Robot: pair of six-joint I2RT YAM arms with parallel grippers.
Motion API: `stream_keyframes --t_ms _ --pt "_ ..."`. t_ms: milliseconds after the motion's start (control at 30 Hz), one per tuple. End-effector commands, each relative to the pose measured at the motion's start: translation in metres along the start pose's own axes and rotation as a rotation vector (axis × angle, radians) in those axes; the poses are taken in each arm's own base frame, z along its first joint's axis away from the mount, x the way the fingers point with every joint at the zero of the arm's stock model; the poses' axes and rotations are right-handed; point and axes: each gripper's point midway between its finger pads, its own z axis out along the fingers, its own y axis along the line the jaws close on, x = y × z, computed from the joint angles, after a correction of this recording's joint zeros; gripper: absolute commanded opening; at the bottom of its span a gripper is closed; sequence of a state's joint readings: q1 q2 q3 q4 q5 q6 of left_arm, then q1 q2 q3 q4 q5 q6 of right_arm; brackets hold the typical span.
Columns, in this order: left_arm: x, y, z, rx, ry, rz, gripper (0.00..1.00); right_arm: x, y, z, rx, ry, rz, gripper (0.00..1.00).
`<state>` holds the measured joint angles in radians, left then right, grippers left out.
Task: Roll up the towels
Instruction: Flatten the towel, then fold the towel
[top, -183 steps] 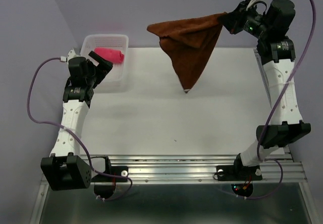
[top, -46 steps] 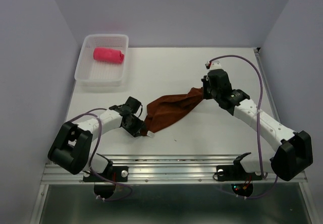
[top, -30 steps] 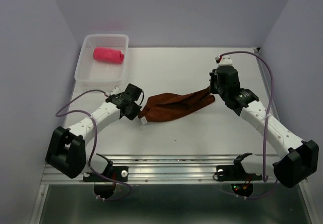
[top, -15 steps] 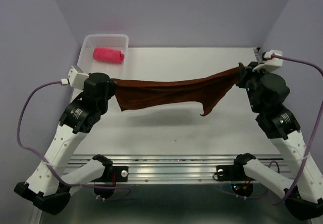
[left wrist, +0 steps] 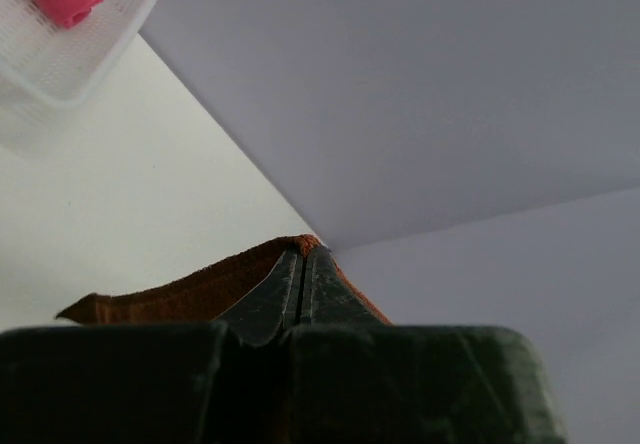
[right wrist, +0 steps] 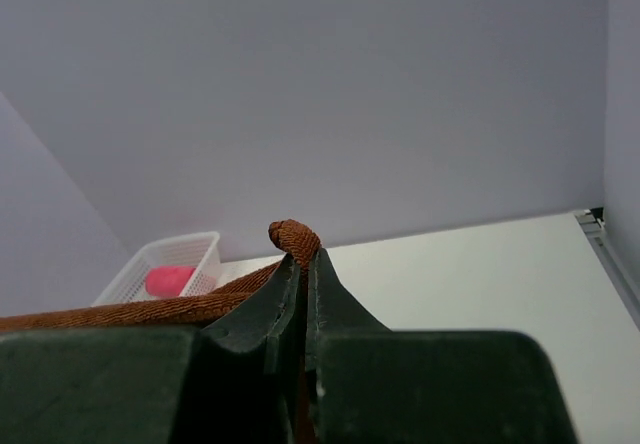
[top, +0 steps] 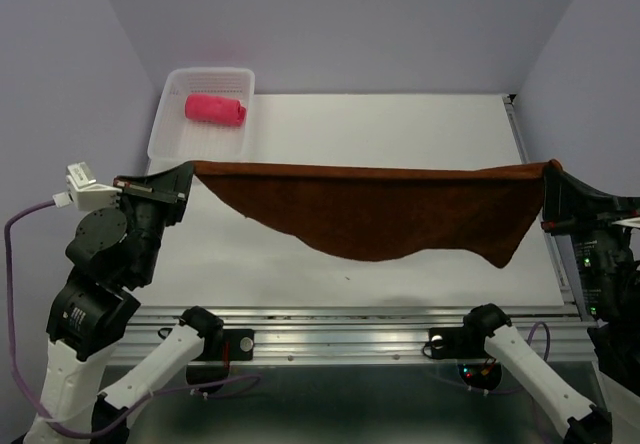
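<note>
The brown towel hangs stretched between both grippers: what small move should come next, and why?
Probably lower both grippers together so the brown towel lies flat on the table. It hangs spread in the air, the left gripper and right gripper each shut on an upper corner; rolling likely needs it flat.

Overhead camera looks down; 2 close wrist cameras look outward; all see the basket [top: 200, 144]

Prob. a robotics lab cell: plain lilac walls [top: 350, 24] box a white surface [top: 420, 124] w/ alu mounting rail [top: 340, 326].
</note>
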<state>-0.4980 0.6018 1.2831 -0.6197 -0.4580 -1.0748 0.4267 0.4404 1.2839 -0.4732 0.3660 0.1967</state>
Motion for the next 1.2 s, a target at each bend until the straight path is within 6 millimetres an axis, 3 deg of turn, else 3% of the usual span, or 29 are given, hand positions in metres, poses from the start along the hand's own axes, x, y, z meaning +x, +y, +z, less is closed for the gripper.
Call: stream_keyframes --t_ms 0,133,233,367,400,467,500,567,600,633,700,733,767,800,833,900,933,1000,1167 --pt "0.028 0.01 0.028 -0.037 0.059 0.069 0.0 0.007 -0.023 -0.005 0.122 0.02 0.002 0.01" --pt "0.052 0.029 0.053 -0.112 0.091 0.099 0.0 0.039 -0.053 0.009 0.312 0.07 -0.026 0.01" --pt "0.074 0.052 0.081 -0.203 0.109 0.142 0.0 0.087 -0.074 0.024 0.465 0.159 -0.072 0.01" --pt "0.108 0.099 0.127 -0.37 0.124 0.227 0.0 0.179 -0.094 0.057 0.622 0.357 -0.228 0.01" --pt "0.122 0.12 0.149 -0.427 0.15 0.267 0.0 0.198 -0.096 0.065 0.621 0.384 -0.243 0.01" --pt "0.144 0.143 0.171 -0.473 0.227 0.28 0.0 0.226 -0.107 0.079 0.621 0.437 -0.267 0.01" --pt "0.155 0.167 0.194 -0.531 0.245 0.297 0.0 0.252 -0.125 0.096 0.601 0.486 -0.245 0.01" --pt "0.168 0.185 0.214 -0.578 0.282 0.322 0.0 0.281 -0.146 0.112 0.563 0.542 -0.193 0.01" --pt "0.174 0.191 0.224 -0.593 0.299 0.334 0.0 0.306 -0.157 0.127 0.539 0.573 -0.177 0.01" --pt "0.183 0.196 0.245 -0.614 0.308 0.35 0.0 0.314 -0.17 0.137 0.531 0.587 -0.144 0.01" --pt "0.191 0.2 0.265 -0.626 0.316 0.37 0.0 0.332 -0.178 0.157 0.508 0.612 -0.148 0.01" --pt "0.196 0.202 0.283 -0.645 0.311 0.383 0.0 0.362 -0.192 0.16 0.51 0.695 -0.165 0.01" --pt "0.196 0.203 0.291 -0.657 0.301 0.392 0.0 0.353 -0.196 0.184 0.496 0.653 -0.172 0.01" --pt "0.199 0.205 0.305 -0.67 0.293 0.403 0.0 0.359 -0.199 0.193 0.489 0.66 -0.191 0.01" --pt "0.196 0.204 0.313 -0.678 0.275 0.409 0.0 0.38 -0.213 0.196 0.499 0.71 -0.199 0.01" --pt "0.193 0.207 0.327 -0.689 0.261 0.411 0.0 0.372 -0.225 0.221 0.498 0.675 -0.207 0.01" --pt "0.195 0.206 0.338 -0.683 0.259 0.416 0.0 0.388 -0.232 0.225 0.476 0.711 -0.209 0.01" --pt "0.195 0.206 0.353 -0.675 0.259 0.431 0.0 0.376 -0.238 0.247 0.449 0.68 -0.222 0.01" --pt "0.194 0.2 0.368 -0.671 0.244 0.461 0.0 0.372 -0.243 0.275 0.354 0.664 -0.287 0.01"
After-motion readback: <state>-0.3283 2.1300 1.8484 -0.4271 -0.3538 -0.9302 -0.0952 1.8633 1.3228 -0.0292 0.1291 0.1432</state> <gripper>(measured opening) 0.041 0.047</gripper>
